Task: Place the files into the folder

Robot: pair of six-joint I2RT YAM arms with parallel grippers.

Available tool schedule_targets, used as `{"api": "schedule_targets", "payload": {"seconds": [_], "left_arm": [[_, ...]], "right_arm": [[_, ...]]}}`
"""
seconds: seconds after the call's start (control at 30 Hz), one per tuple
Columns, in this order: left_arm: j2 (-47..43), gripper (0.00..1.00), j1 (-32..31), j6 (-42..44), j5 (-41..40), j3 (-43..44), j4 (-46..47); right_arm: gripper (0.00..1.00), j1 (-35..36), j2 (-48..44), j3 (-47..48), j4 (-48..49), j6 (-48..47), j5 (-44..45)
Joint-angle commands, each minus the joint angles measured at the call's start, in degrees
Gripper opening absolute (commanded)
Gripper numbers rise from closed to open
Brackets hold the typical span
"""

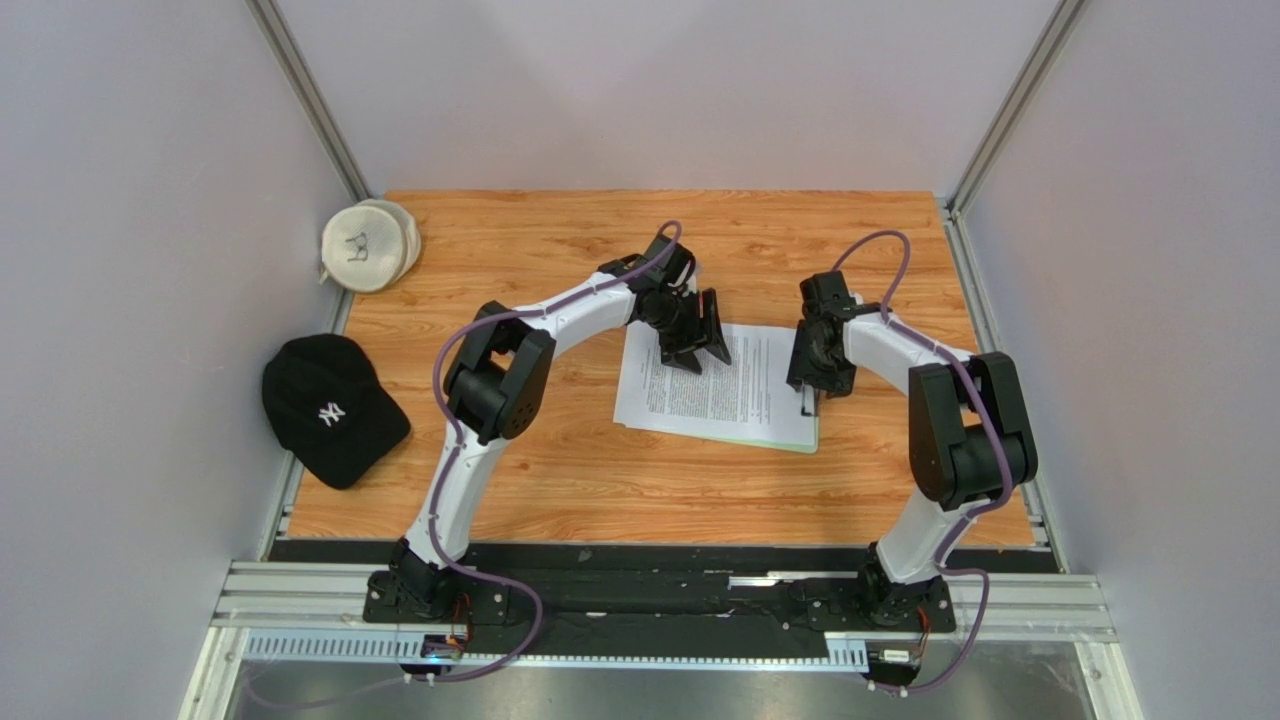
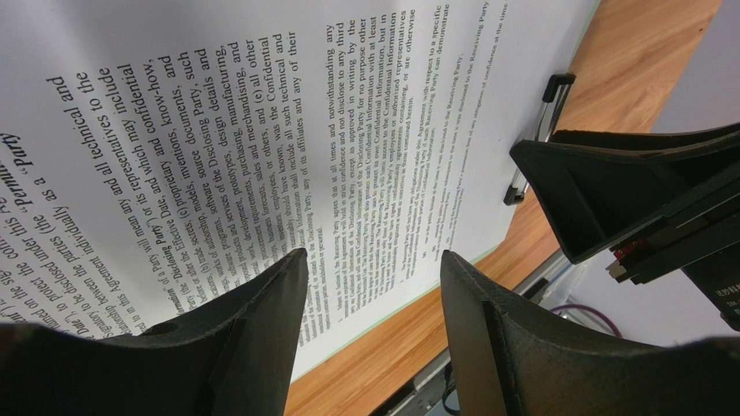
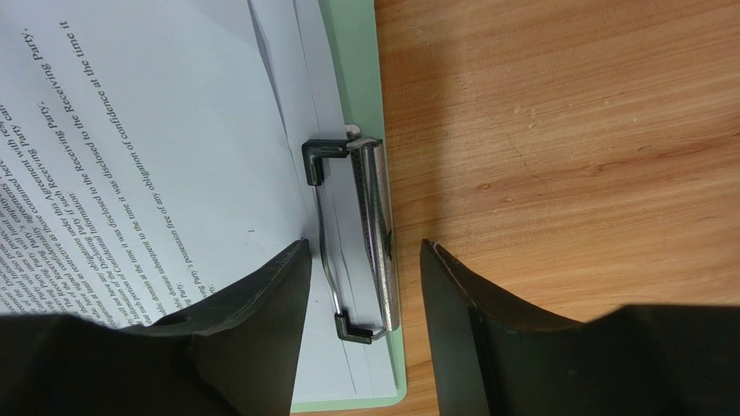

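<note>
The files (image 1: 706, 393), white sheets of black print, lie stacked on the pale green folder (image 1: 781, 447) at the table's middle. My left gripper (image 1: 694, 338) hovers over the stack's far left part; in the left wrist view it (image 2: 373, 260) is open above the files (image 2: 260, 130), with the folder's edge (image 2: 395, 312) showing below. My right gripper (image 1: 812, 375) is at the stack's right end. In the right wrist view it (image 3: 363, 251) is open astride the metal clip (image 3: 378, 225), touching neither side. The clip's wire lies down on the files (image 3: 156, 130), and the folder (image 3: 356, 69) rims them.
A black cap (image 1: 328, 405) lies at the table's left edge and a white cap (image 1: 368, 245) in the far left corner. Grey walls close in three sides. The arms' mounting rail (image 1: 661, 600) runs along the near edge.
</note>
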Motion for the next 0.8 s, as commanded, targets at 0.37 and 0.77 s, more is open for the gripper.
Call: {"api": "schedule_targets", "payload": {"seconds": [0.37, 0.77], "left_arm": [[-2.60, 0.66, -0.76, 0.91, 0.82, 1.47, -0.11], [2.92, 0.65, -1.64, 0.74, -4.01, 7.36, -5.38]], "right_arm": [[0.42, -0.50, 1.77, -3.03, 4.44, -2.39, -1.45], [0.00, -0.59, -1.05, -5.58, 7.34, -4.68, -4.61]]}}
